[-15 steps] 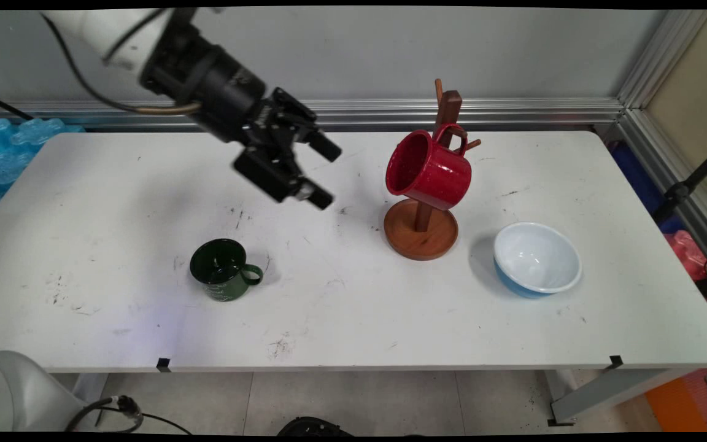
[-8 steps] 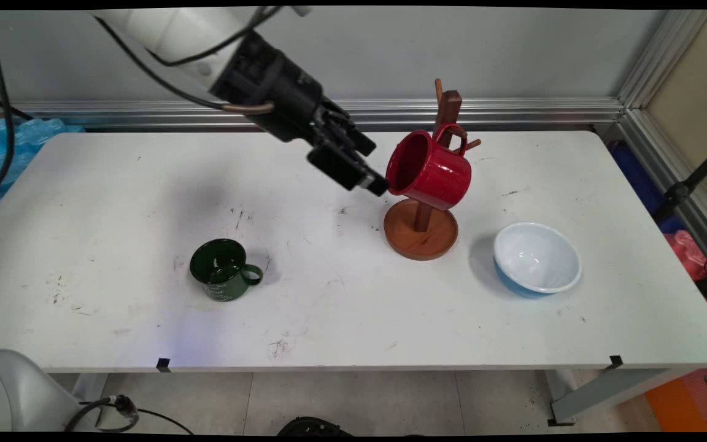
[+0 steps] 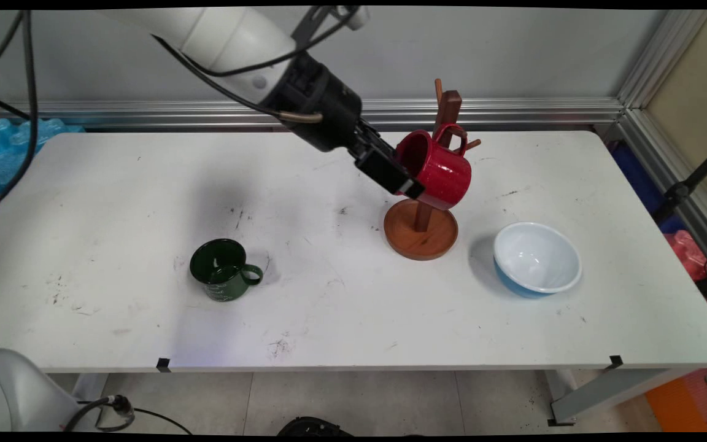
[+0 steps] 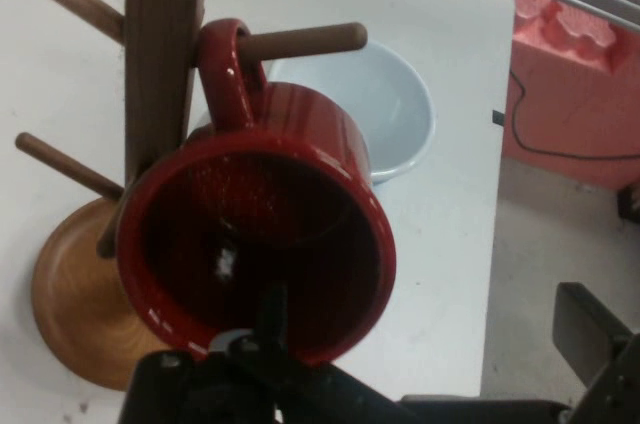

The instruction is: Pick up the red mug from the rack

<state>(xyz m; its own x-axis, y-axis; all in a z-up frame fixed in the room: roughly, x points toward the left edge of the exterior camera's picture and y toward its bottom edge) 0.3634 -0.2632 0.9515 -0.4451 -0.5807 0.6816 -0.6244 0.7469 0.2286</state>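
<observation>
change: since the earlier frames we see the gripper has travelled right across the table, from above the bare middle to the mouth of the red mug; nothing else on the table has shifted.
gripper: we see its fingers spread apart and clamping nothing. in the hand view one finger reaches into the mug's mouth near the lower rim, and the other finger stands well outside the mug to the right, so the mug's wall lies between them. we cannot tell whether the inner finger touches the rim.
red mug: it hangs by its handle on a peg of the wooden mug tree, tilted, with its open mouth turned toward the arm and up to the left. its body is raised above the tree's round base.
mug tree: dark upright post with several pegs, standing on the table right of centre, toward the back.
green mug: we find the green mug upright on the table, well apart to the left and nearer the front edge, handle pointing right.
bowl: the bowl, white inside and blue outside, sits just right of the tree's base, tipped a little; in the hand view it shows behind the red mug.
</observation>
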